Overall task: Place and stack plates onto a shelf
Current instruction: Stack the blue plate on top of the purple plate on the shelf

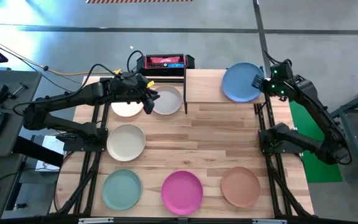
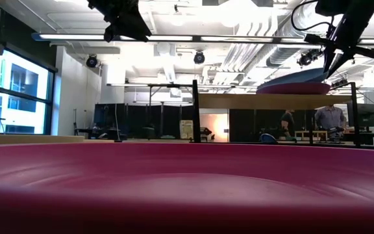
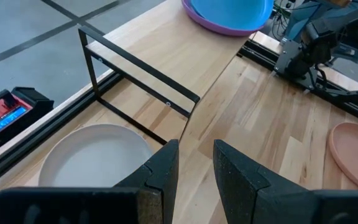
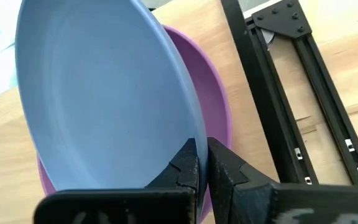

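The blue plate lies tilted on the purple plate at the right end of the light-wood shelf. My right gripper is shut on the blue plate. My left gripper hovers open and holds nothing, between the pale pink plate and the grey-white plate, which both rest flat on the table. The cream plate, the teal-green plate, the magenta plate and the tan-brown plate lie flat nearer the table's near edge. My right gripper pinches the blue plate's rim on its right side between the two fingers, coming from the table's right and slanting down. The plate is tilted, its held side raised, over the purple plate on the shelf.
The shelf's black posts stand just right of the grey-white plate. A red and black device sits beyond the table's far edge. Black rails run along the table's right side. The left half of the shelf top is bare wood.
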